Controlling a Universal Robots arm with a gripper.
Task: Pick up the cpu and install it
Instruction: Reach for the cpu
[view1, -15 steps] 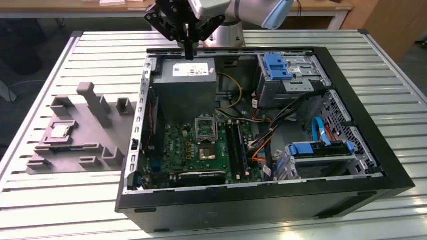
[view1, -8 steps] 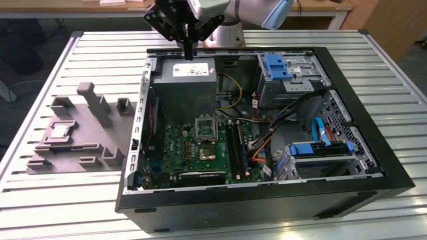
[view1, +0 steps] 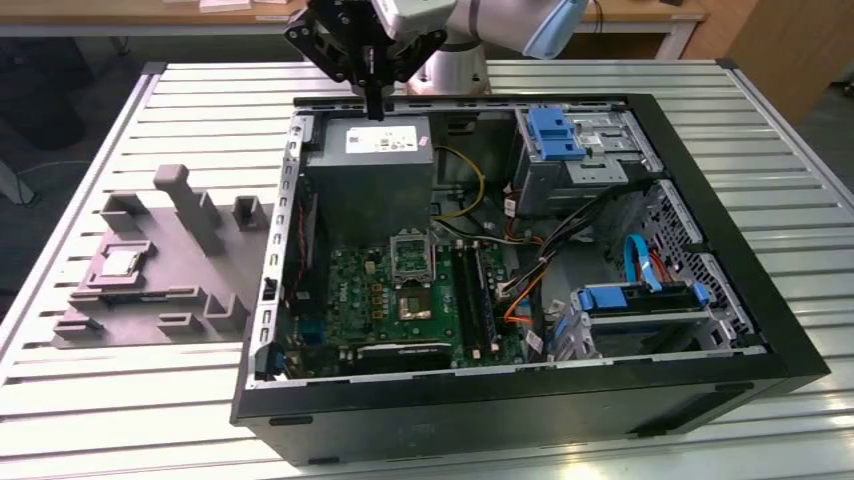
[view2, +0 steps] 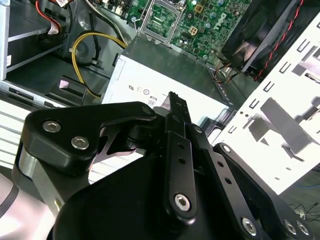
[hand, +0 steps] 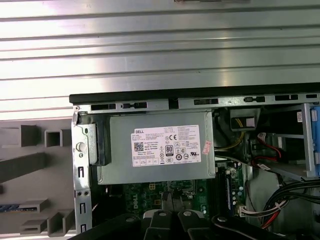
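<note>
Silver-grey robot arm with pale-blue joint cap (view1: 518, 22) sits beyond far side of grey metal power supply box (view1: 370, 165) in exterior view. Wrist bent downward. Black multi-link gripper (view1: 376, 110) hangs near-vertical, tips over box's far edge, above it. Slim black fingers (view2: 173, 107) pressed together, nothing held between them. Second wrist view: bolted black linkage bars fan out from finger base, fingers aimed toward box's labelled face.

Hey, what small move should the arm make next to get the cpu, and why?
Probably shift toward the exterior view's left: the gripper hangs over the power supply, holding nothing, while the cpu lies in the grey holder outside the computer case.
</note>
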